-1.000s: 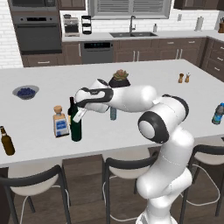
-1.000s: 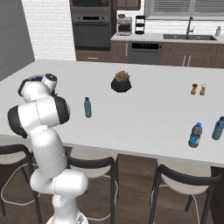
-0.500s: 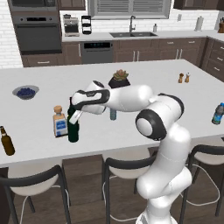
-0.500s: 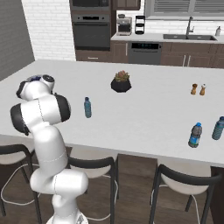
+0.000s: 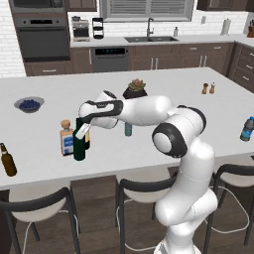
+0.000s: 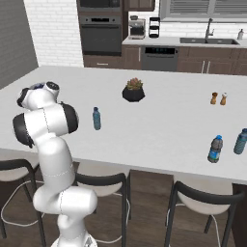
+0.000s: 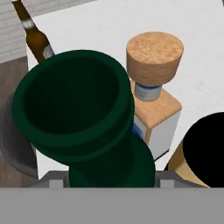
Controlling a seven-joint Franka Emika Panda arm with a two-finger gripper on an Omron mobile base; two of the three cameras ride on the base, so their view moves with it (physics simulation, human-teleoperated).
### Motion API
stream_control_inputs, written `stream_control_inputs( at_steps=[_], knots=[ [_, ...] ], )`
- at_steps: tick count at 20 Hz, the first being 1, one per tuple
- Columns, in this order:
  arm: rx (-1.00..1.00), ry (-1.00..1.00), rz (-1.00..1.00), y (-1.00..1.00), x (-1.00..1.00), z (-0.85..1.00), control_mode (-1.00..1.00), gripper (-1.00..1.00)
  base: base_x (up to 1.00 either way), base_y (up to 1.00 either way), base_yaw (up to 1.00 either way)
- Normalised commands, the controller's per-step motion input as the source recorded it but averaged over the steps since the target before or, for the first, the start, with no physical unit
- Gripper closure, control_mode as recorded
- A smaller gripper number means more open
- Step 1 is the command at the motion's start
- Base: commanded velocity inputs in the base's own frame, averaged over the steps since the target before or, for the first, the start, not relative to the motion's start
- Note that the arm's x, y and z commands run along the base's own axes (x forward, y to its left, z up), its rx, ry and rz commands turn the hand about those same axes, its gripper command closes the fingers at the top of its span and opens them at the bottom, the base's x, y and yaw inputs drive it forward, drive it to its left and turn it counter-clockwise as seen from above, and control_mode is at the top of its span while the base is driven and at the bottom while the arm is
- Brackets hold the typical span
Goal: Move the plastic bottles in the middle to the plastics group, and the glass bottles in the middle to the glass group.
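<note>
The gripper (image 5: 81,133) holds the dark green wine bottle (image 5: 79,146) by its neck, jaws closed on it, base on the counter (image 5: 44,124) beside the square blue-labelled bottle (image 5: 67,138); glass likely heavy, rigid, slick, breakable, so neck grip suits.

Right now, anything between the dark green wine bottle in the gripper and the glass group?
Nothing visible. The gripper holds the dark green wine bottle right beside the square clear bottle with blue label and tan stopper. The black wine bottle stands close on its other side, not between them.
</note>
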Motion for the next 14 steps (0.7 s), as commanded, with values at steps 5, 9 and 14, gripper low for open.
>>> stream_control_inputs(
  at_steps=[5, 9, 14],
  knots=[
    [0.06, 0.00, 0.00, 0.00, 0.00, -0.13, -1.00, 1.00, 0.00, 0.00, 0.00],
    [0.00, 0.00, 0.00, 0.01, 0.00, -0.19, -1.00, 1.00, 0.00, 0.00, 0.00],
    [-0.13, 0.00, 0.00, 0.15, 0.00, -0.03, -1.00, 1.00, 0.00, 0.00, 0.00]
  ],
)
